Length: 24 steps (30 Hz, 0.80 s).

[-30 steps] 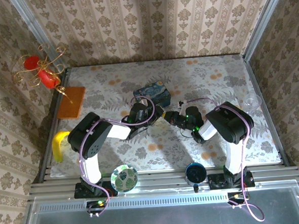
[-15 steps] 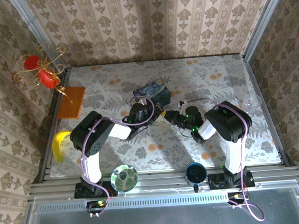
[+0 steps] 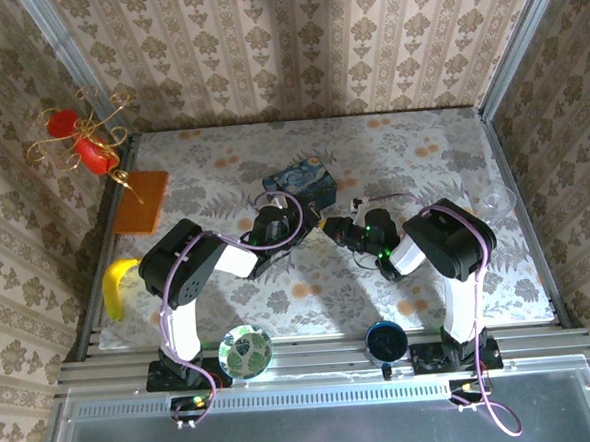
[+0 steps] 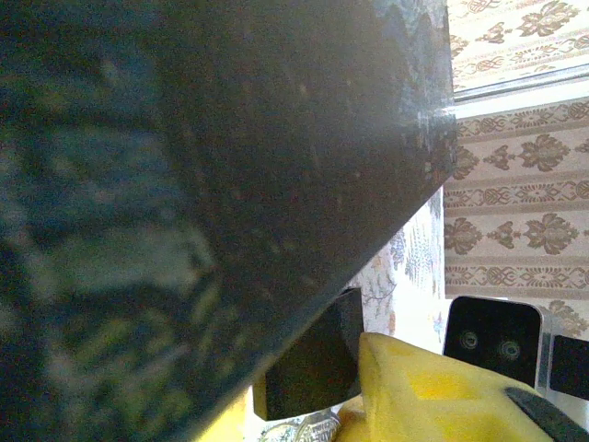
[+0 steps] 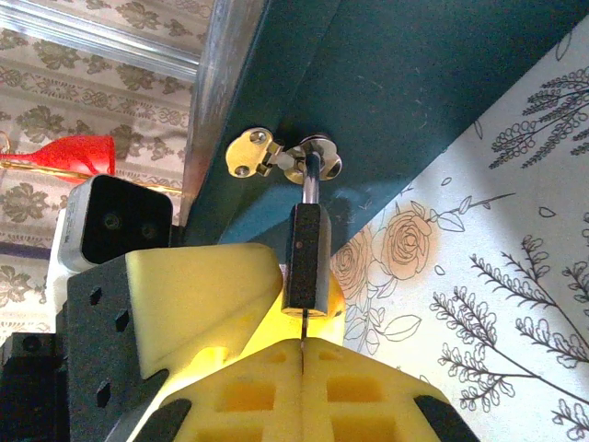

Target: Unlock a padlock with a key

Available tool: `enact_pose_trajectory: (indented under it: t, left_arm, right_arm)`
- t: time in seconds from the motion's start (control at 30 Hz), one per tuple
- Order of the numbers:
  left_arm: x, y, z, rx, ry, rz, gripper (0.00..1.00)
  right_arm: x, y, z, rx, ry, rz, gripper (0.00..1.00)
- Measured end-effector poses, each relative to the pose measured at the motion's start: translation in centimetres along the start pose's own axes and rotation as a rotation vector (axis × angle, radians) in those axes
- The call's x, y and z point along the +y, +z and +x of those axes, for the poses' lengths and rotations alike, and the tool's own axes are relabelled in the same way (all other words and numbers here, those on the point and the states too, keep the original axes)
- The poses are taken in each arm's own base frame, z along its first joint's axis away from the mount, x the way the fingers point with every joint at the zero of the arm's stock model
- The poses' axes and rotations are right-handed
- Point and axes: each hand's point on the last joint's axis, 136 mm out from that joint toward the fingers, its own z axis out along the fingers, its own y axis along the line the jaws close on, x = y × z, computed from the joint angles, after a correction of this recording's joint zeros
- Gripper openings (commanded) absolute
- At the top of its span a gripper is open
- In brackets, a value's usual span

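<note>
A small dark padlock (image 5: 306, 258) hangs by its shackle from the brass hasp (image 5: 276, 161) on the blue tin (image 5: 414, 74). A thin key (image 5: 302, 324) sticks up into the padlock's underside. My right gripper (image 5: 302, 345) is shut on the key, its yellow pads pressed together. The yellow fingers (image 5: 202, 304) of my left gripper (image 4: 308, 391) sit against both sides of the padlock (image 4: 313, 368). In the top view both grippers meet at the tin's (image 3: 303, 180) near right corner, left gripper (image 3: 313, 222) beside right gripper (image 3: 332, 227).
A banana (image 3: 117, 285) and an orange pad (image 3: 140, 200) lie at the left edge, below a gold wire ornament (image 3: 75, 139). A patterned dish (image 3: 245, 351) and a dark cup (image 3: 384, 340) stand near the arm bases. A clear cup (image 3: 494, 202) is at the right.
Both arms stay at the tin's corner with hardly any visible shift; the right wrist has edged slightly towards the tin.
</note>
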Motion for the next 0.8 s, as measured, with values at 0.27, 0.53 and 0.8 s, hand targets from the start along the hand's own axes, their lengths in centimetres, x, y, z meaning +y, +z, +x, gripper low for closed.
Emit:
enact_pose_trajectory:
  t: [0.27, 0.53, 0.8]
  left_arm:
    - [0.0, 0.2, -0.4, -0.003, 0.005, 0.006, 0.3]
    - [-0.4, 0.4, -1.1, -0.013, 0.021, 0.015, 0.19]
    - [-0.6, 0.7, -1.4, -0.017, 0.03, 0.022, 0.0]
  right_arm:
    - [0.0, 0.0, 0.0, 0.0, 0.001, 0.0, 0.0]
    - [0.2, 0.2, -0.2, -0.005, 0.009, -0.005, 0.0]
    - [-0.1, 0.1, -0.4, -0.016, 0.013, 0.009, 0.21]
